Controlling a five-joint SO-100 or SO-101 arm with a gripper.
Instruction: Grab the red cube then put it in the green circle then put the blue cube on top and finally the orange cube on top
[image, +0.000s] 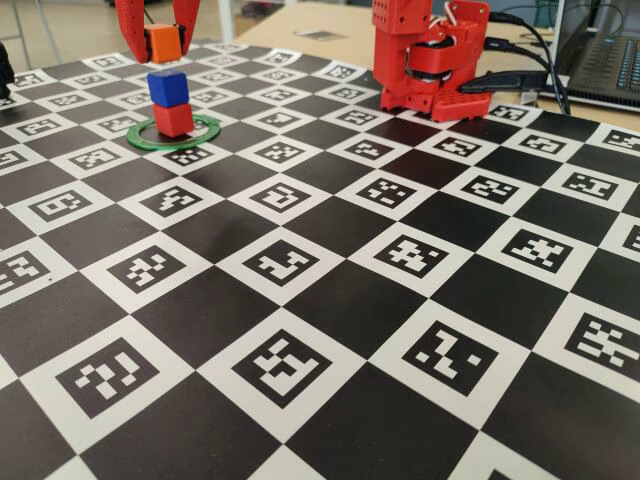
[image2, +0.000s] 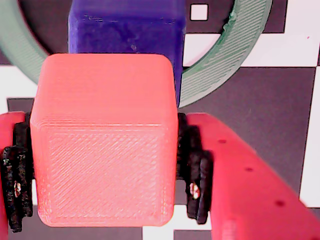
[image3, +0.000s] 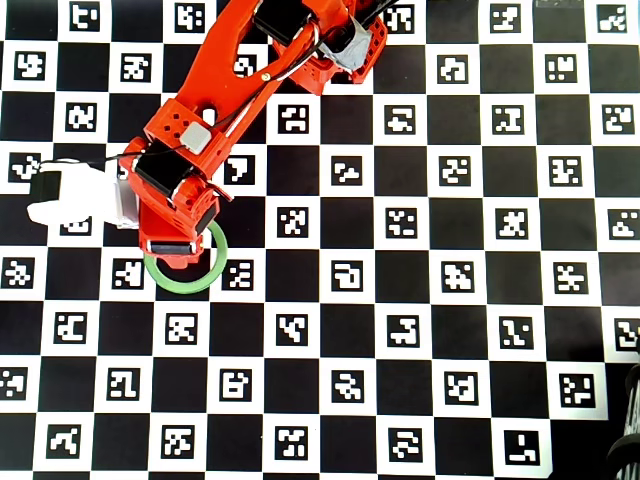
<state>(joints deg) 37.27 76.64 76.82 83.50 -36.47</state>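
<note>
You have the orange cube (image: 164, 43) clamped in the gripper (image: 163, 45), one red finger on each side of it, and it hangs clear in the air above the stack. In the wrist view the orange cube (image2: 104, 142) fills about a third of the frame: matte, with rounded edges and fine cross-hatched print lines on its near face, squeezed between black pads (image2: 196, 172) on the fingers.

Below it, in the fixed view, the blue cube (image: 168, 87) sits on the red cube (image: 174, 119), and the red one rests inside the green ring (image: 208, 133) on the board (image: 330, 330). There is a clear gap between the orange cube and the top of the blue one. The blue cube sits slightly to the left on the red and is turned a little against it, so the two are not squarely lined up. The red cube is a deeper shade than the orange one; all three look alike in size.

From the wrist you see the dark blue cube (image2: 127, 27) just behind the orange one, with arcs of the green ring (image2: 235, 50) curving out on both sides, its surface showing layered ridges.

From overhead the arm (image3: 215, 120) covers the stack, and only the lower arc of the ring (image3: 196, 286) shows, at the left of the checkered board (image3: 400, 330).
</note>
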